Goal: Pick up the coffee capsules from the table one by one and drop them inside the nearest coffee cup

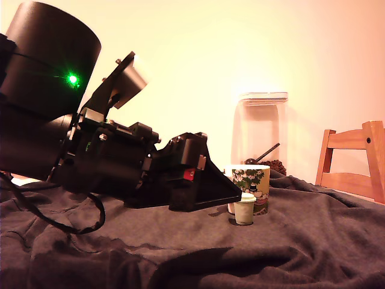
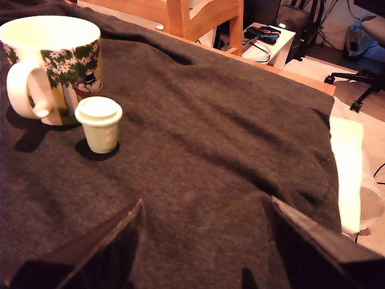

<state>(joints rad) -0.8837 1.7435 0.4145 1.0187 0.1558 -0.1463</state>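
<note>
The coffee cup (image 1: 251, 179) (image 2: 55, 65), white with a green tree print and a loop handle, stands upright on the dark grey cloth of the table (image 1: 180, 253) (image 2: 210, 138). One pale green coffee capsule (image 1: 244, 211) (image 2: 99, 125) stands close in front of it, cream rim up. My gripper (image 1: 233, 194) (image 2: 207, 201) hovers low over the cloth, open and holding nothing. In the exterior view its tip is just left of the cup and capsule. In the wrist view the capsule lies ahead of the fingers and off to one side, outside the gap between them.
A tall clear canister (image 1: 260, 129) with a white lid, dark beans and a scoop stands behind the cup. A wooden chair (image 1: 355, 159) (image 2: 198, 15) is beyond the table. The table's edge (image 2: 313, 84) shows in the wrist view, with floor clutter and an office chair base (image 2: 355, 90) past it.
</note>
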